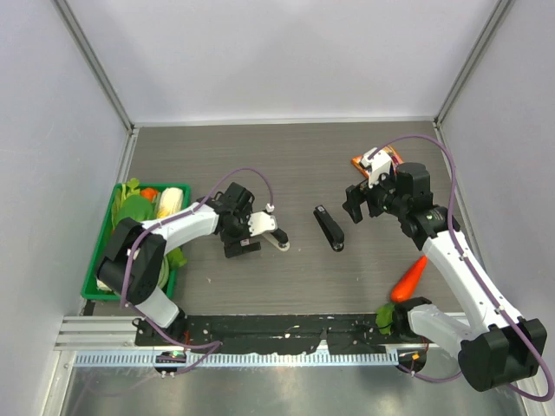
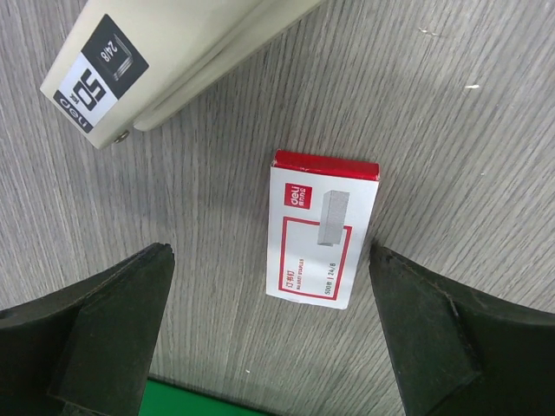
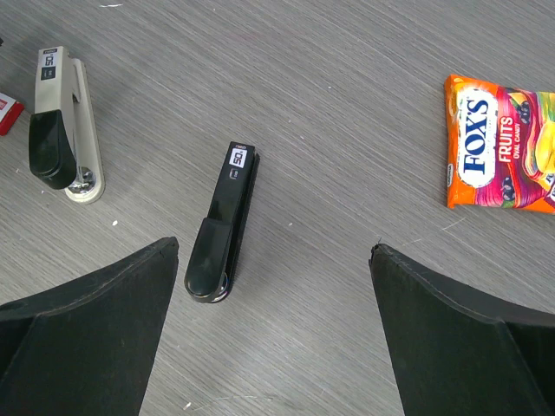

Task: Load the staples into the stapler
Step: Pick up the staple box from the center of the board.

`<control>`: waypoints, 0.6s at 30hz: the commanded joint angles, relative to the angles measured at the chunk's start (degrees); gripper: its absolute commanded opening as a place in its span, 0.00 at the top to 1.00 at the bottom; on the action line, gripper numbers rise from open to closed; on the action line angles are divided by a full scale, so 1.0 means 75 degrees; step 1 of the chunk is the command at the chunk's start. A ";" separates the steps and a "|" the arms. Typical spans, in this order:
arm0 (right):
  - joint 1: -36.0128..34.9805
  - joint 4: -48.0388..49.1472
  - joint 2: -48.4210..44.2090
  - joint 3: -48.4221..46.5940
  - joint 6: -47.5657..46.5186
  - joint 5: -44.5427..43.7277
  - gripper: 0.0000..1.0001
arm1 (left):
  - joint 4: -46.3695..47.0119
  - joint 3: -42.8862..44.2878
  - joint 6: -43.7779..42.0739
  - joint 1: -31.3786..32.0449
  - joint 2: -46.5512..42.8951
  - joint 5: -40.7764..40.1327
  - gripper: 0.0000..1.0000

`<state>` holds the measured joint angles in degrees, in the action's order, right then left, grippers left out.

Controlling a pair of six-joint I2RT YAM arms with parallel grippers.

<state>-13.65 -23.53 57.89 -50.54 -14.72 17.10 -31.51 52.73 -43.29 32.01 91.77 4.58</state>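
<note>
Hovering my left gripper [image 2: 269, 253] wide open and empty over the little staples box [image 2: 323, 230], lying flat on the table [image 2: 451, 113] just beside the cream stapler [image 2: 173, 52], and I reckon it's light, crushable cardboard, so gentle pinch across the long sides.

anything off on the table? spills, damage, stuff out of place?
Nothing spilled or damaged. One oddity: a carrot lies loose at the near right, away from the green vegetable basket on the far left. The staples box lies flat and looks intact.
</note>
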 commanded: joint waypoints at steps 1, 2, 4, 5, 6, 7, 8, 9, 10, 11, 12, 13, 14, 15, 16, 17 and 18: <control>0.0027 0.0383 -0.0101 0.0013 -0.0006 0.0087 0.03 | 0.0018 0.0129 -0.0064 -0.0108 0.0373 0.0115 0.00; 0.0027 0.0383 -0.0090 0.0013 -0.0006 0.0087 0.03 | -0.0029 0.0188 -0.0099 -0.0143 0.0409 0.0174 0.00; 0.0015 0.0372 -0.0090 0.0013 -0.0006 0.0087 0.03 | -0.0123 0.0235 -0.0134 -0.0213 0.0560 0.0279 0.00; 0.0015 0.0383 -0.0101 0.0013 -0.0006 0.0087 0.03 | -0.0147 0.0281 -0.0158 -0.0236 0.0596 0.0361 0.00; 0.0027 0.0372 -0.0090 0.0013 -0.0006 0.0087 0.03 | -0.0193 0.0305 -0.0239 -0.0271 0.0655 0.0397 0.01; 0.0027 0.0383 -0.0101 0.0013 -0.0006 0.0098 0.03 | -0.0228 0.0340 -0.0275 -0.0341 0.0771 0.0455 0.02; 0.0027 0.0372 -0.0101 0.0013 -0.0006 0.0098 0.03 | -0.0310 0.0433 -0.0298 -0.0389 0.0842 0.0549 0.03; 0.0027 0.0372 -0.0101 0.0013 -0.0006 0.0098 0.03 | -0.0392 0.0492 -0.0299 -0.0482 0.0901 0.0631 0.05; 0.0015 0.0383 -0.0078 0.0013 -0.0006 0.0098 0.03 | -0.0462 0.0574 -0.0322 -0.0506 0.1029 0.0690 0.06; 0.0015 0.0383 -0.0089 0.0013 -0.0006 0.0098 0.03 | -0.0637 0.0702 -0.0299 -0.0553 0.1065 0.0748 0.09; 0.0015 0.0383 -0.0078 0.0013 -0.0006 0.0098 0.03 | -0.0709 0.0773 -0.0322 -0.0611 0.1112 0.0865 0.11; 0.0015 0.0372 -0.0078 0.0013 -0.0006 0.0110 0.03 | -0.0790 0.0809 -0.0322 -0.0623 0.1135 0.0924 0.12; 0.0027 0.0372 -0.0078 0.0013 -0.0006 0.0110 0.03 | -0.0849 0.0856 -0.0310 -0.0635 0.1159 0.0971 0.14; 0.0015 0.0383 -0.0078 0.0013 -0.0006 0.0110 0.03 | -0.0827 0.0844 -0.0310 -0.0635 0.1159 0.1006 0.15; 0.0027 0.0372 -0.0066 0.0013 -0.0006 0.0110 0.03 | -0.0826 0.0833 -0.0322 -0.0635 0.1136 0.1018 0.17; 0.0015 0.0383 -0.0066 0.0013 -0.0006 0.0110 0.03 | -0.0826 0.0798 -0.0322 -0.0635 0.1112 0.1030 0.21; 0.0015 0.0383 -0.0078 0.0013 -0.0006 0.0110 0.03 | -0.0838 0.0797 -0.0322 -0.0635 0.1112 0.1042 0.23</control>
<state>-13.65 -23.51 57.89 -50.54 -14.72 17.23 -38.20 59.13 -44.21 27.81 98.10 11.44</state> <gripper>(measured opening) 0.969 0.813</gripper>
